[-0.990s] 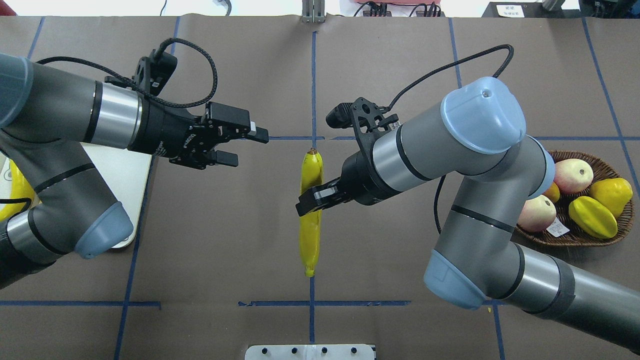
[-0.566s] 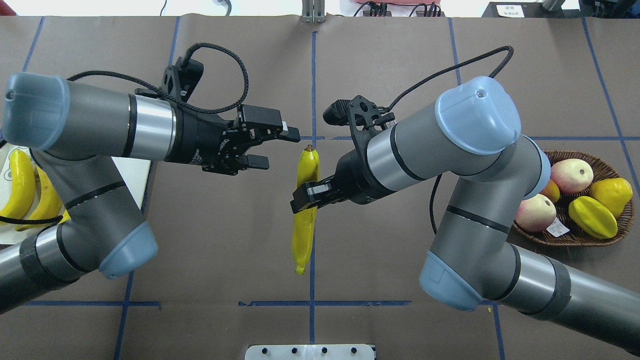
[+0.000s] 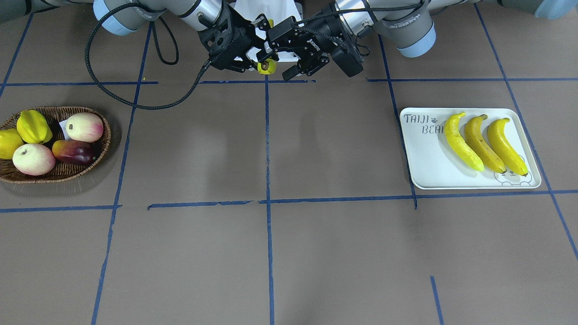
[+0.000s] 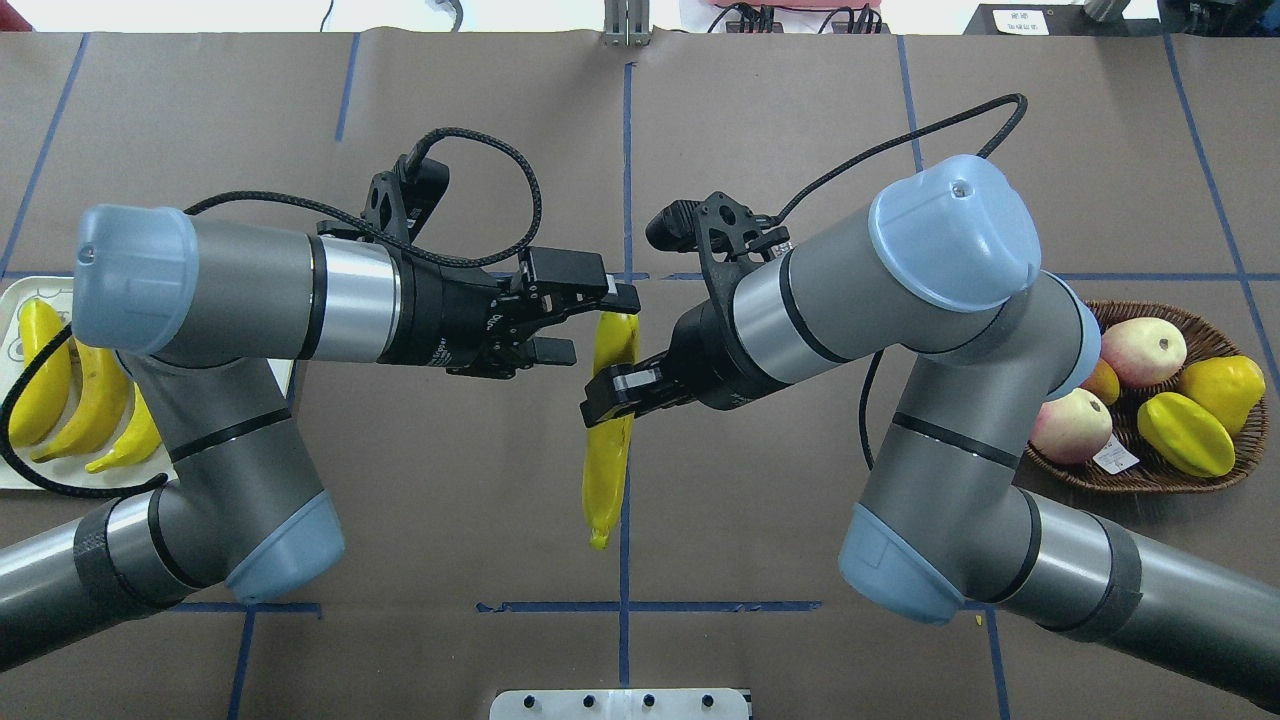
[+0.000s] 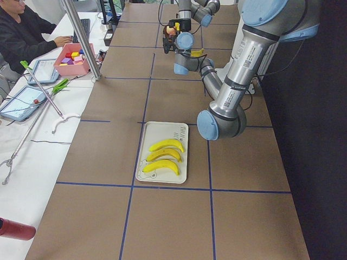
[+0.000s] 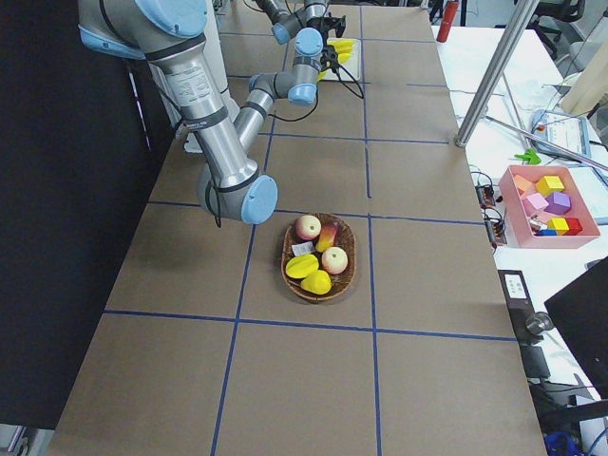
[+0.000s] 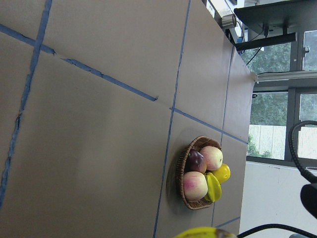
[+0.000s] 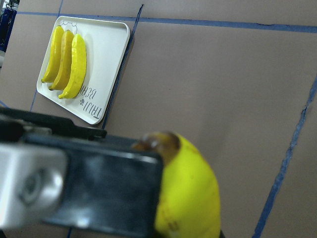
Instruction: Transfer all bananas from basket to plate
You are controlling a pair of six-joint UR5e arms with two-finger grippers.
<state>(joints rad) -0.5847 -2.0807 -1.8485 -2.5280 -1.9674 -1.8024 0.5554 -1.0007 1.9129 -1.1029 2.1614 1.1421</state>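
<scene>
The table [image 4: 450, 450] is covered in matt brown paper crossed by blue tape lines. The grey, blue-capped left arm [image 4: 250, 290] and right arm [image 4: 870, 290] meet over the table's middle, and in the overhead view they hide part of what lies at each end. The white, raised-rim plate [image 3: 422, 158] sits near the table's left end. From overhead it is cut off by the frame and partly covered by the left arm. The oval wicker basket [image 3: 107, 135] sits near the right end, cut off at the front view's edge, and holds rounded pink and yellow fruit [image 3: 34, 159]. Three bananas [image 3: 483, 144], glossy and curved, lie side by side on the plate. A fourth, the held banana [image 4: 605, 470], hangs above the table's middle. The right gripper [image 4: 610, 395] is clamped on it at mid-length. The left gripper [image 4: 598, 325] is spread wide at its far end, with one finger covering the tip; whether it touches cannot be told. The grey lettering [image 3: 417, 119] reads "TAIJI BEA", its last letter hidden by a banana. The line-drawn bear [image 3: 512, 179] is partly covered, and the print on a white tag [image 4: 1113, 457] in the basket is illegible.
</scene>
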